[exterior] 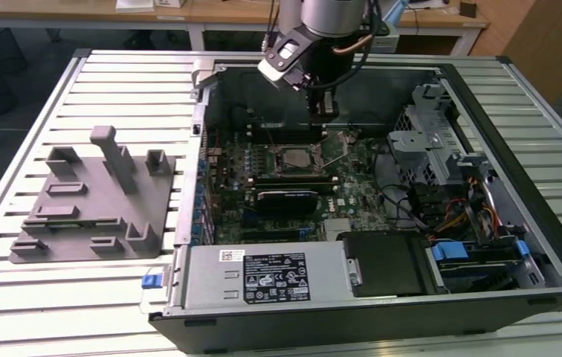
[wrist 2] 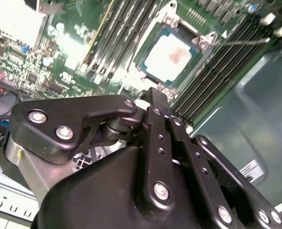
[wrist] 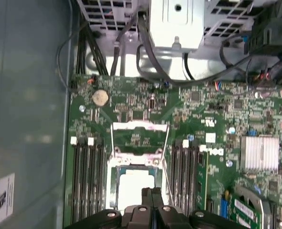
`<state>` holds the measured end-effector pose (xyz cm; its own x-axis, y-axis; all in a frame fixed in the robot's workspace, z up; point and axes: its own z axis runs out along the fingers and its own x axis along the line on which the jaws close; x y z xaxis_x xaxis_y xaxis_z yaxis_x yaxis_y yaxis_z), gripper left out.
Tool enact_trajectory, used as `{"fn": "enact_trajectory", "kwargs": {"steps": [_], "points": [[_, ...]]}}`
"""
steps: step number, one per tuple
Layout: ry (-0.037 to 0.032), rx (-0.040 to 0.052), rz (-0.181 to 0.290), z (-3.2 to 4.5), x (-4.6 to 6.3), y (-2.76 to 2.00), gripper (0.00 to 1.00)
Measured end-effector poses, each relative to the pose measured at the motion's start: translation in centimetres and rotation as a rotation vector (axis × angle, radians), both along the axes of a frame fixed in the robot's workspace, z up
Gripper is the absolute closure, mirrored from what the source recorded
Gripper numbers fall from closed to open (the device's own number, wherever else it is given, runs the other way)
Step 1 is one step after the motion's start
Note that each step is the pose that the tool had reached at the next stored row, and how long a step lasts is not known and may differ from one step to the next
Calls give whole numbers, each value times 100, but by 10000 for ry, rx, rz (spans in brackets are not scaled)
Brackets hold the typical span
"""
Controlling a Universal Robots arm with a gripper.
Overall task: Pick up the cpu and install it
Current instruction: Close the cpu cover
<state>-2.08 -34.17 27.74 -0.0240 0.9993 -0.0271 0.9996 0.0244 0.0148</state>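
cpu (wrist 2: 172, 55) lying flat, silver plate up, hand (wrist: 152, 192) closed above

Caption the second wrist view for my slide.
Shut gripper poised near the cpu, which sits in the open socket.

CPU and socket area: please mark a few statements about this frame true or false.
1. The cpu lies in the socket. True.
2. The claw grips the cpu. False: its fingers are shut with nothing between them, above the socket.
3. The grey fixture stands inside the case. False: it sits on the table outside the case, at the exterior view's left.
4. The socket's load plate is swung open. True.
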Motion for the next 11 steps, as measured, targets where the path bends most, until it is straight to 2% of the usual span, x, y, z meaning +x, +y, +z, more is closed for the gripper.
{"fn": "enact_trajectory", "kwargs": {"steps": [8,11], "points": [[15,-2,3,-2,229,0,89],[18,1,10,-8,280,0,89]]}}
